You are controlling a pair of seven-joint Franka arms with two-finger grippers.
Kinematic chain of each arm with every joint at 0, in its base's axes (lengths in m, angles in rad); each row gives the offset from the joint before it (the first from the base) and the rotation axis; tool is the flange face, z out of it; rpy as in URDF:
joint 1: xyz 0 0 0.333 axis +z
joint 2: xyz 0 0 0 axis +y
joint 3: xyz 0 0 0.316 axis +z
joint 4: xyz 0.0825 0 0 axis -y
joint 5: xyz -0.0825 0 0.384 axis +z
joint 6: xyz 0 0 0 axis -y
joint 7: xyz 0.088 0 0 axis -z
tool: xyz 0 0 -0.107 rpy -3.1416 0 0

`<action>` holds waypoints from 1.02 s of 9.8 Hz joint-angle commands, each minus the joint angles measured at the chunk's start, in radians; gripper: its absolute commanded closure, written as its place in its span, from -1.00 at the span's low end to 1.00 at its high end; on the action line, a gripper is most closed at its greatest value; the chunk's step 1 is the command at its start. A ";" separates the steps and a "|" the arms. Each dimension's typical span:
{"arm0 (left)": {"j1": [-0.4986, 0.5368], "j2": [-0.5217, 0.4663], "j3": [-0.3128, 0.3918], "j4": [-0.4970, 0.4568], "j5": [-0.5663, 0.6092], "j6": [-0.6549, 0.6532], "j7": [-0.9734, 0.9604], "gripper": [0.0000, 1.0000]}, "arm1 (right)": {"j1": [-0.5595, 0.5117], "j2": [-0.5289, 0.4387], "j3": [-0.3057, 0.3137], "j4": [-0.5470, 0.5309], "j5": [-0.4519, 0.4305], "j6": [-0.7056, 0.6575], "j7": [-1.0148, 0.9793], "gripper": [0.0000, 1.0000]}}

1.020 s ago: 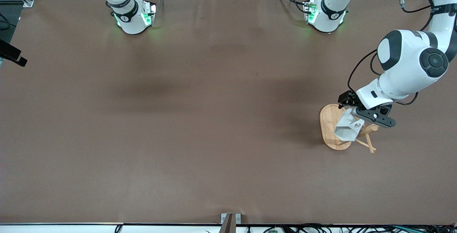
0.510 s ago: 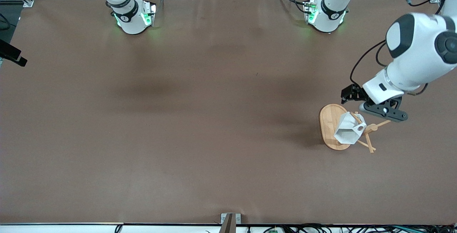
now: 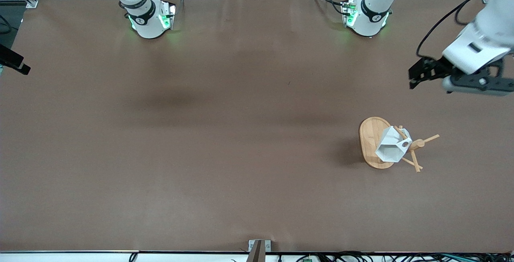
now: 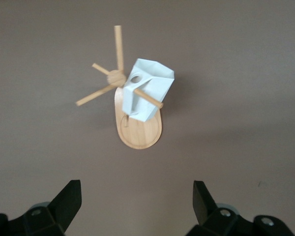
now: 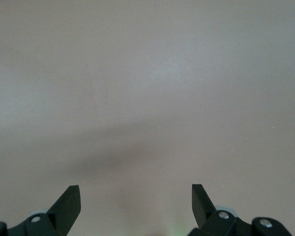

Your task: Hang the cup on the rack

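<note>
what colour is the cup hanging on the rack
White. The cup hangs on a peg of the light wood rack, clearest in the left wrist view.

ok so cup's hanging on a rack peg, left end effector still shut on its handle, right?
Not quite. The cup does hang on a peg of the rack, but the left end effector is open and holds nothing, up over bare table apart from the rack. The left wrist view shows its fingers spread wide; the front view agrees.

White arms (image 3: 480, 41), black joint bands, green-lit bases (image 3: 150, 21), black cables; black two-finger grippers (image 4: 135, 209), silver screws.
</note>
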 commanded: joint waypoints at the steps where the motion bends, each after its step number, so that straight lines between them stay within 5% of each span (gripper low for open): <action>1: -0.009 -0.011 0.025 0.000 0.007 -0.085 0.003 -1.00 | -0.004 0.007 0.001 0.017 -0.007 -0.011 -0.011 -1.00; 5: -0.034 -0.114 0.068 -0.080 -0.024 -0.122 -0.017 -1.00 | 0.003 0.007 -0.025 0.017 -0.004 -0.011 -0.013 -1.00; 10: -0.011 -0.068 0.023 -0.012 -0.014 -0.128 -0.011 -1.00 | -0.004 0.007 -0.024 0.015 -0.003 -0.011 -0.013 -1.00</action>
